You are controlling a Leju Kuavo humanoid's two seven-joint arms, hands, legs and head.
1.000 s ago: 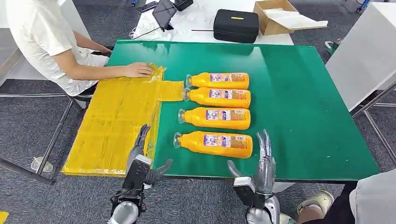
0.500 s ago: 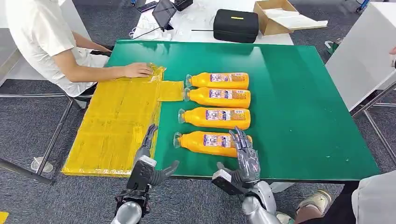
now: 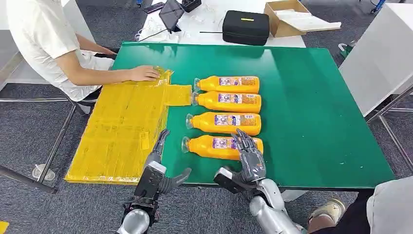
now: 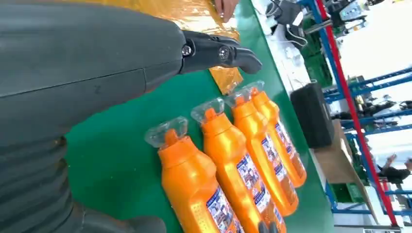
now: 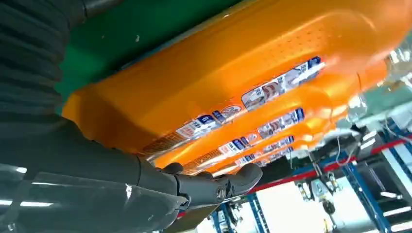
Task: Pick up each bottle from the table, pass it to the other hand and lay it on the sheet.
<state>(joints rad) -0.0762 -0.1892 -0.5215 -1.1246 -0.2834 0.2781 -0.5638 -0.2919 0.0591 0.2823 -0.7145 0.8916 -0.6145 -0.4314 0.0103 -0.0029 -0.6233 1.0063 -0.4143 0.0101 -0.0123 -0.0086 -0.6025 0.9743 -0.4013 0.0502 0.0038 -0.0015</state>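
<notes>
Several orange bottles lie side by side on the green table point(image 3: 316, 97), caps toward the yellow sheet point(image 3: 122, 126). My right hand point(image 3: 249, 158) reaches over the base end of the nearest bottle point(image 3: 214, 145), its fingers spread across the top and its thumb apart near the table's front edge. In the right wrist view that bottle point(image 5: 233, 73) is very close, and a dark finger point(image 5: 218, 184) sits in front of it. My left hand point(image 3: 158, 165) stays open at the front edge, between the sheet and the nearest bottle's cap. The left wrist view looks along the bottle row point(image 4: 194, 184).
A seated person rests a hand point(image 3: 143, 73) on the sheet's far corner. Behind the table stand a black case point(image 3: 246, 27), a cardboard box point(image 3: 292, 17) and a tablet point(image 3: 170, 12). A white table point(image 3: 380, 53) is at the right, another person point(image 3: 389, 209) at the lower right.
My right hand has moved forward and to the left, from the table's front edge onto the nearest bottle. My left hand has crept slightly to the right. The bottles have not moved.
</notes>
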